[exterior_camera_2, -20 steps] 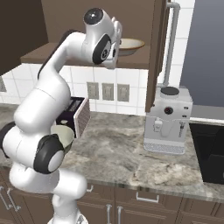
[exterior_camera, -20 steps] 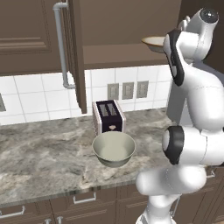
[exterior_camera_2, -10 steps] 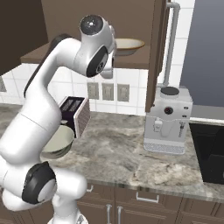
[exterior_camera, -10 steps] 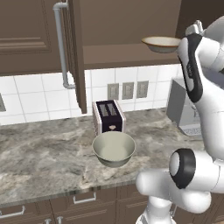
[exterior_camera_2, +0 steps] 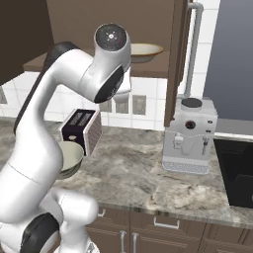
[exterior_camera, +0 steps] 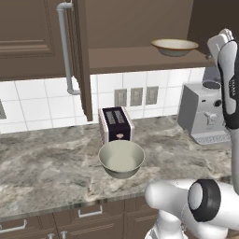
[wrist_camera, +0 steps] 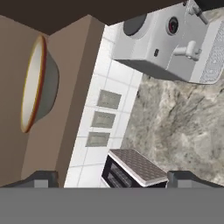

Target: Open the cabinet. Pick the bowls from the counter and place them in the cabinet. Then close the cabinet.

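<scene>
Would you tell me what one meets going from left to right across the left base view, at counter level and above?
Cabinet door handle → toaster with the plain bowl in front of it → rimmed bowl on the cabinet shelf → coffee machine.

one bowl (exterior_camera: 174,46) in cabinet (exterior_camera: 140,59), other bowl (exterior_camera: 121,158) before toaster (exterior_camera: 115,123)

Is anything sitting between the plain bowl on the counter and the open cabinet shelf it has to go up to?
The toaster stands right behind the plain bowl, under the shelf. The shelf holds the rimmed bowl at its right; its left part is bare.
</scene>
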Robot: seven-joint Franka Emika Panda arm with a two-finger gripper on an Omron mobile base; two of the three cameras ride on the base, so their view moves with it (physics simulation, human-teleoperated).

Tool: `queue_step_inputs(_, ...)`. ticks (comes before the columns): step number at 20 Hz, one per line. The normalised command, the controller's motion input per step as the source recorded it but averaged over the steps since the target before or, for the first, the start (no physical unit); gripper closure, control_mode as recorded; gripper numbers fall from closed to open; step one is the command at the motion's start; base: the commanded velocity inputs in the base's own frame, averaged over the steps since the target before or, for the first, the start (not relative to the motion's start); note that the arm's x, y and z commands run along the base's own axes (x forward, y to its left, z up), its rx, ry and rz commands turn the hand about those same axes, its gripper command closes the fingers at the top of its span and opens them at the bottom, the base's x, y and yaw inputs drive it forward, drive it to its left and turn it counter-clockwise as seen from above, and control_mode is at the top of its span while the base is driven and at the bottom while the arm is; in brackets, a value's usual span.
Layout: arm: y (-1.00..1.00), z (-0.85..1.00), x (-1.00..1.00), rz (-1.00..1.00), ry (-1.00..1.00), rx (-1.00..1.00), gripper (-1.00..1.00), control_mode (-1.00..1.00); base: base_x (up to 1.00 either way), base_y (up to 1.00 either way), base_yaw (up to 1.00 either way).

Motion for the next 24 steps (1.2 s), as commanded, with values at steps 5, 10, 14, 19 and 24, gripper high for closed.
queue_step_inputs(5, 0.27, 0.0, -0.82, 0.11, -0.04, -0.09, -1.0, -1.0, 0.0, 0.0, 0.0)
queue_step_inputs(10, 0.54, 0.0, -0.65, 0.06, -0.08, -0.07, -1.0, -1.0, 0.0, 0.0, 0.0)
queue_step_inputs(14, 0.5, -0.11, -0.44, 0.08, 0.0, -0.02, -1.0, -1.0, 0.0, 0.0, 0.0)
queue_step_inputs(19, 0.23, -0.17, -0.05, 0.08, 0.16, -0.03, -1.0, -1.0, 0.0, 0.0, 0.0)
queue_step_inputs(24, 0.05, -0.17, 0.0, 0.07, 0.21, -0.06, -1.0, -1.0, 0.0, 0.0, 0.0)
